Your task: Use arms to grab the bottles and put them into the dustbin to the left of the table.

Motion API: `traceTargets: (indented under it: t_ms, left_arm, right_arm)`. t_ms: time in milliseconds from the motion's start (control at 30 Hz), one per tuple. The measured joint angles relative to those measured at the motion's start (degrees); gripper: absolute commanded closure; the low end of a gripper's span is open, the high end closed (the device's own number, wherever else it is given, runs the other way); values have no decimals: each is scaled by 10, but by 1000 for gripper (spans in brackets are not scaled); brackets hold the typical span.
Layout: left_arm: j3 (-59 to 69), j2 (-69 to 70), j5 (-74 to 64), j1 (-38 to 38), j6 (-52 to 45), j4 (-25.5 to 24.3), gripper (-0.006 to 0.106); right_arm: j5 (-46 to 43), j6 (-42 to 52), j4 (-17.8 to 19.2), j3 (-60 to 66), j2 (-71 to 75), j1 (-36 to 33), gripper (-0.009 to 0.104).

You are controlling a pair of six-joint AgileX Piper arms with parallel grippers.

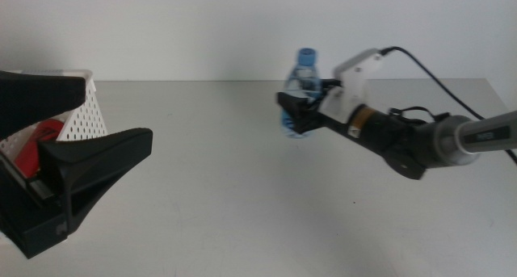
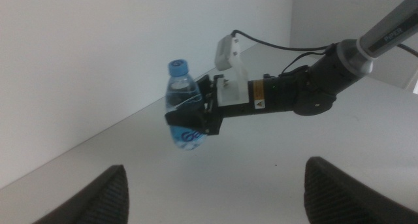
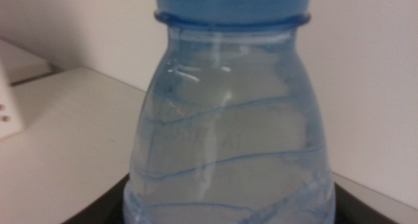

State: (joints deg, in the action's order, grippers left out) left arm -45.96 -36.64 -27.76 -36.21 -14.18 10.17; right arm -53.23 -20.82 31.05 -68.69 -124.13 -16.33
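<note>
A clear water bottle [image 1: 304, 83] with a blue cap stands upright in the grip of my right gripper [image 1: 297, 113], which is shut on its middle at the table's far centre. The left wrist view shows the same bottle [image 2: 185, 96] held by the right gripper [image 2: 193, 117]. In the right wrist view the bottle [image 3: 228, 119] fills the picture between the dark jaws. I cannot tell whether its base touches the table. My left gripper [image 1: 117, 114] is open and empty at the near left, in front of the white dustbin [image 1: 87, 107]. Something red [image 1: 44, 136] lies inside the dustbin.
The light grey table [image 1: 242, 204] runs to a white wall at the back. The right arm's black cable [image 1: 436, 79] arcs above the table at the far right. The left gripper's jaws hide much of the dustbin.
</note>
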Motion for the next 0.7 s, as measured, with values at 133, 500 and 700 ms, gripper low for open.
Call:
traceTargets:
  t_ms: [133, 500, 700]
  left_arm:
    - [0, 0, 0, 0, 0, 0, 11]
    - [0, 0, 0, 0, 0, 0, 11]
    - [0, 0, 0, 0, 0, 0, 11]
  right_arm:
    - [31, -35, 44, -45, -5, -66, 96]
    - [56, -41, 65, -56, -44, -138, 96]
    - [57, -53, 63, -57, -45, -138, 81]
